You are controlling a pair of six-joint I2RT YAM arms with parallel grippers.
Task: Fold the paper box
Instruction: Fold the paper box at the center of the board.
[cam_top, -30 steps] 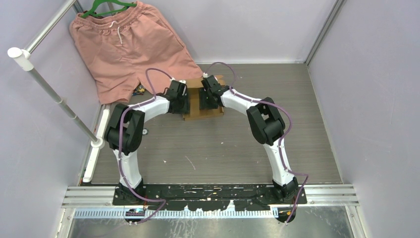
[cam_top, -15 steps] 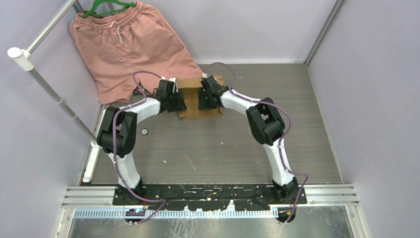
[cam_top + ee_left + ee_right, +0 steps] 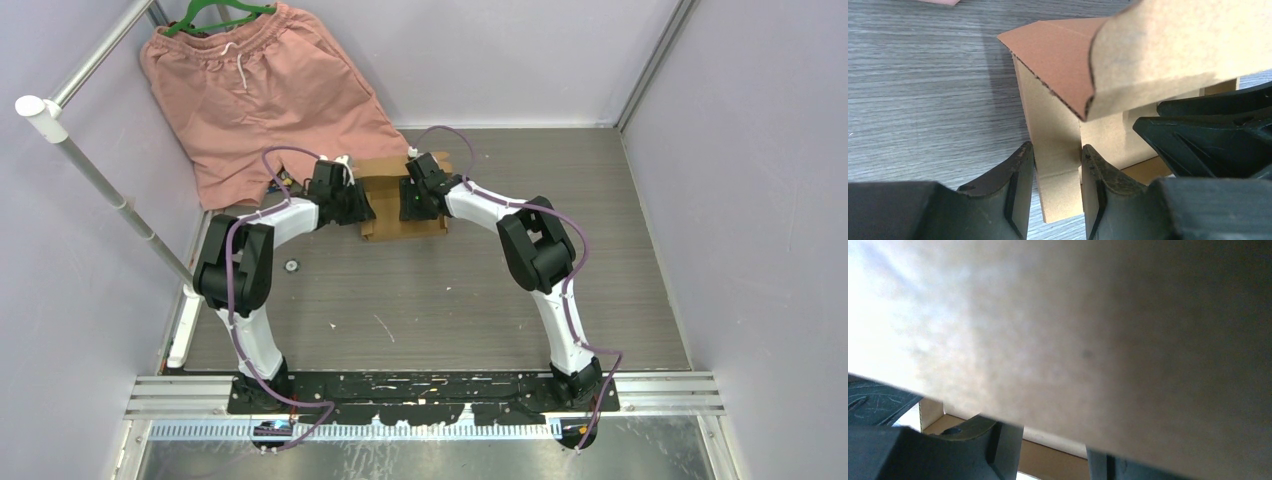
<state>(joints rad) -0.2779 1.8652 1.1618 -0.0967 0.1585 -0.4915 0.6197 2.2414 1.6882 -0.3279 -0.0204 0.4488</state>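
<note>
— What lay around the pincers?
— Salmon-pink cloth shorts [image 3: 262, 95] beyond the left pincer [image 3: 1056, 152]. A blurred flap of the brown corrugated cardboard box [image 3: 385, 175] hid the right pincer [image 3: 412, 205]; its grip couldn't be told.
— The box?
— Partly folded, between both pincers; the left pinched one upright wall.

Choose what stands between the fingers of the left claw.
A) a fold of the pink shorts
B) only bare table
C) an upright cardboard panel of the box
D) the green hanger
C: the left wrist view shows a panel of the paper box between the fingers of the left claw, one against each side.
</note>
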